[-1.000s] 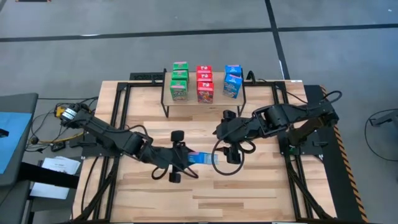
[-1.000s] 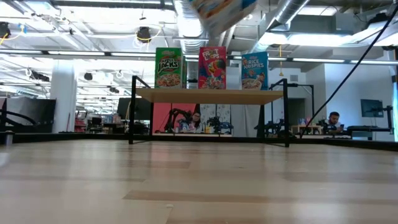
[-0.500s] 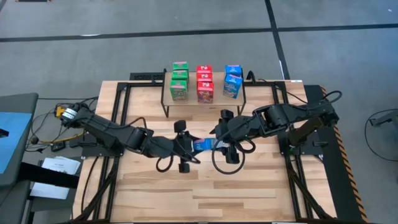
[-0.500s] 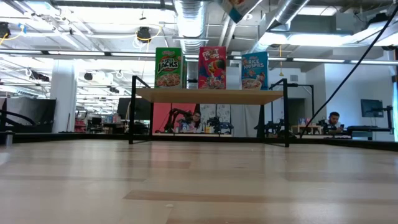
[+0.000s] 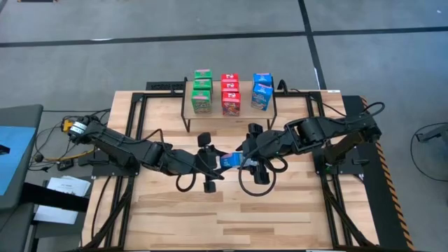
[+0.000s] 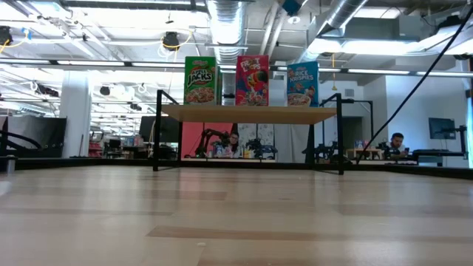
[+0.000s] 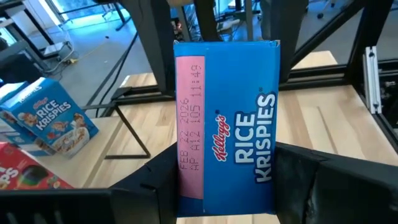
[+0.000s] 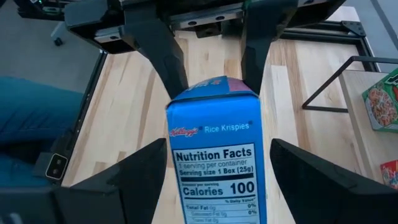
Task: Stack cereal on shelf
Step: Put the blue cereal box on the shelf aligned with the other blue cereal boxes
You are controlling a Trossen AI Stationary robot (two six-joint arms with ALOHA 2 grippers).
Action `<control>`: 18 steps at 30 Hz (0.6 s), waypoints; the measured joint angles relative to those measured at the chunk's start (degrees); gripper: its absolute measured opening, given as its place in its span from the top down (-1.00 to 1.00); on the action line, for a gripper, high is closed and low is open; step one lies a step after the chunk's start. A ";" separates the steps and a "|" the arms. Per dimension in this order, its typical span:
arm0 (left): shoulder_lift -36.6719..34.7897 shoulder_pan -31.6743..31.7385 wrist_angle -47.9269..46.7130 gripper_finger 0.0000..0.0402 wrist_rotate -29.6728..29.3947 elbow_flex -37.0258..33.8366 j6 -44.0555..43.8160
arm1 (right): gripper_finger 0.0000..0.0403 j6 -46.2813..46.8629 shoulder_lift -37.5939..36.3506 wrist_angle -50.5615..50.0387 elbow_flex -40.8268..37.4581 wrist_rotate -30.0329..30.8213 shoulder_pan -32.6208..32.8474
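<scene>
A blue Rice Krispies cereal box [image 5: 231,160] hangs in the air over the middle of the table, between my two grippers. My left gripper [image 5: 221,162] is shut on it. My right gripper [image 5: 242,159] is open. Its fingers [image 8: 140,180] stand on either side of the box's other end, and I cannot tell whether they touch it. The shelf [image 5: 246,106] at the table's far side carries green [image 5: 201,92], red [image 5: 230,94] and blue [image 5: 262,91] cereal boxes, all upright. In the low view only a blue corner [image 6: 290,6] of the held box shows, at the picture's top. My left gripper pinches the box's end nearest the table's left [image 7: 227,202] between its two fingers [image 7: 146,193], one on each broad face. The fingers come nearly level from the table's left and lie along the box. The box is lifted clear and points toward my right gripper.
The shelf's black legs [image 6: 157,129] stand on the tabletop's far part. Bare wooden tabletop [image 5: 231,217] lies below and in front of both grippers. A black metal frame [image 5: 336,210] runs along the table's sides. People sit in the room behind the shelf [image 6: 397,140].
My left gripper has carried the blue box up and toward the table's right and far side. It tipped the box closer to level and brought the box's free end between my right gripper's fingers. In the low view the box rose almost out of the picture.
</scene>
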 joint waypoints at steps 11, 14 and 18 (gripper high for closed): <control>0.00 0.02 1.44 0.15 4.14 0.00 -0.01 | -0.30 0.04 0.00 0.42 0.00 -0.44 0.05; 0.00 0.02 1.45 0.15 3.97 0.00 -0.02 | -0.25 0.04 0.00 0.32 0.00 -0.42 0.05; 0.00 0.02 1.50 0.14 4.06 0.00 1.19 | -0.18 0.02 0.00 0.30 0.00 -0.39 0.05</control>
